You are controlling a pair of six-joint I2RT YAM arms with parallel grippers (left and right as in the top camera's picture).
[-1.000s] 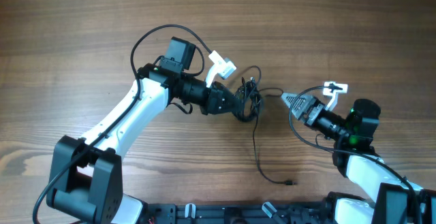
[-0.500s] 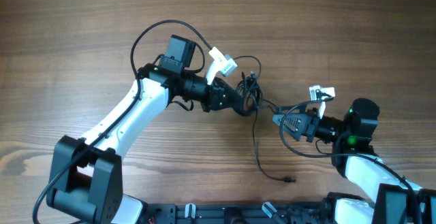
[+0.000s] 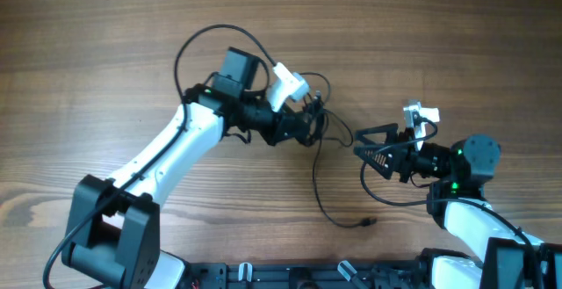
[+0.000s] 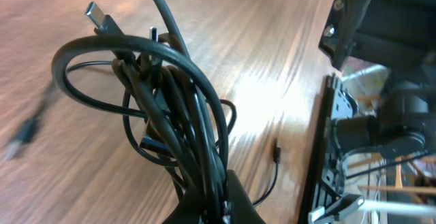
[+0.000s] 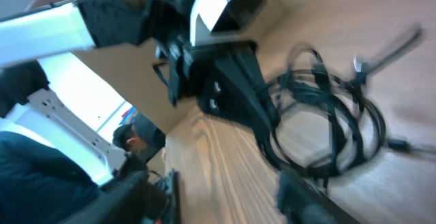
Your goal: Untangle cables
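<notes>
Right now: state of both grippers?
Left gripper: shut on the cables, clamping the bunched bundle.
Right gripper: open, jaws apart, nothing visibly held.

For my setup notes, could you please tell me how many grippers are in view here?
2. The left gripper is near the middle of the table, shut on the bunched cables; the right gripper is just right of that bunch. None appears hidden.
</notes>
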